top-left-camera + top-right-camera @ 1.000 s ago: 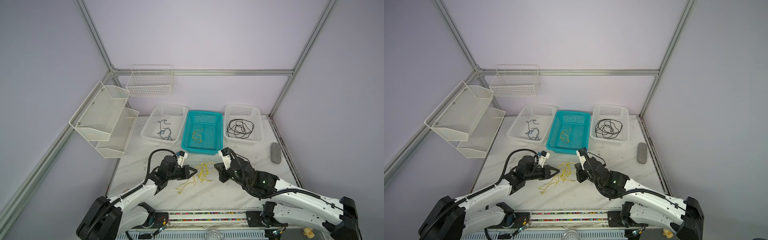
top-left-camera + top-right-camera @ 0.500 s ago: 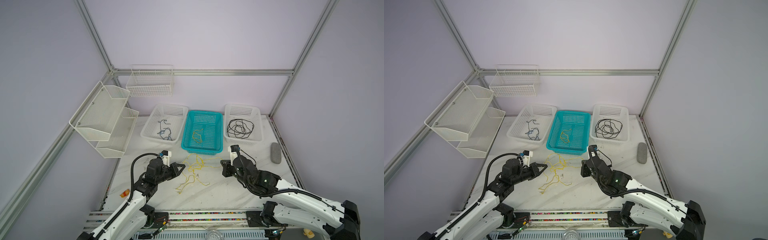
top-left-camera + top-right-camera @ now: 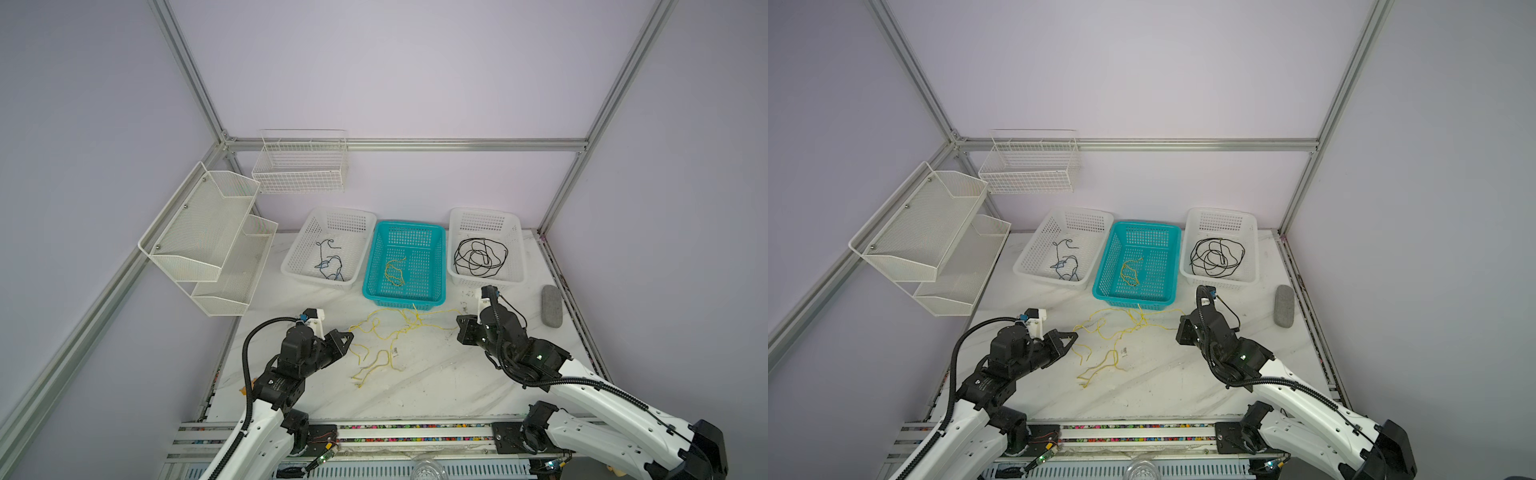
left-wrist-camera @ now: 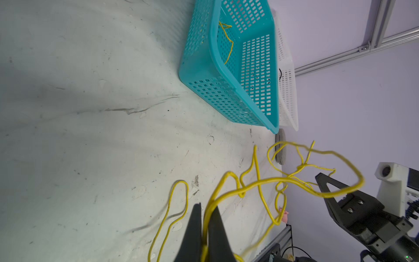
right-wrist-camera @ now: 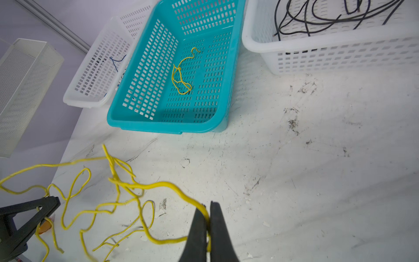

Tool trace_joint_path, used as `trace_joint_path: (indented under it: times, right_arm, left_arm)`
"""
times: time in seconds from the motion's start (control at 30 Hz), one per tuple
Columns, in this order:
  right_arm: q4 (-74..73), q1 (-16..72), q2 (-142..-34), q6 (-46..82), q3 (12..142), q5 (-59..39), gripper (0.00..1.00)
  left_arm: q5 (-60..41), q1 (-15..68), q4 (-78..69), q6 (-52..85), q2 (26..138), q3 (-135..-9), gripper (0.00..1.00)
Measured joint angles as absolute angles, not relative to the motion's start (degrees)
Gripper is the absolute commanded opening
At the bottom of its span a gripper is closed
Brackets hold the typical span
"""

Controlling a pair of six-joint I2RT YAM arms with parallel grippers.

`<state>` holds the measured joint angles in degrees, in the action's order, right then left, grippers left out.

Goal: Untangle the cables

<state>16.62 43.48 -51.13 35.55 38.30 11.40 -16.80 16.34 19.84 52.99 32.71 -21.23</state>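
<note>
Since the left gripper (image 4: pixel 205 211) and right gripper (image 5: pixel 207 211), each clamped on the yellow cables (image 5: pixel 158 184), drew apart, these have spread out, though seemingly still knotted.

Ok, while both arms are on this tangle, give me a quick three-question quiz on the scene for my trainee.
1. True or false: the left gripper and the right gripper are each shut on the yellow cables tangled on the table.
2. Fill in: the teal basket holds a lone cable coloured ___.
3. Which holds the black cable? A: the teal basket. B: the white basket to its right in both top views. C: the wall rack.
Key: 1 true; 2 yellow; 3 B.
</note>
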Motion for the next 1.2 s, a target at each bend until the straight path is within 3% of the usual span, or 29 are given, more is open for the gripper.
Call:
trace_joint_path:
  times: [0.23, 0.7, 1.2]
  right_arm:
    - [16.1, 43.4, -49.5, 33.7, 38.1, 8.7, 0.0]
    - [0.2, 44.8, -56.5, 26.1, 33.4, -10.7, 0.0]
    - [-4.1, 56.4, -64.4, 21.4, 33.0, -11.0, 0.0]
  left_arm:
    - [-15.6, 16.1, 20.7, 53.0, 32.5, -21.2, 0.0]
    - [-17.7, 15.4, 15.2, 54.2, 40.9, -19.7, 0.0]
    - [-13.8, 14.7, 13.4, 52.9, 44.1, -19.7, 0.0]
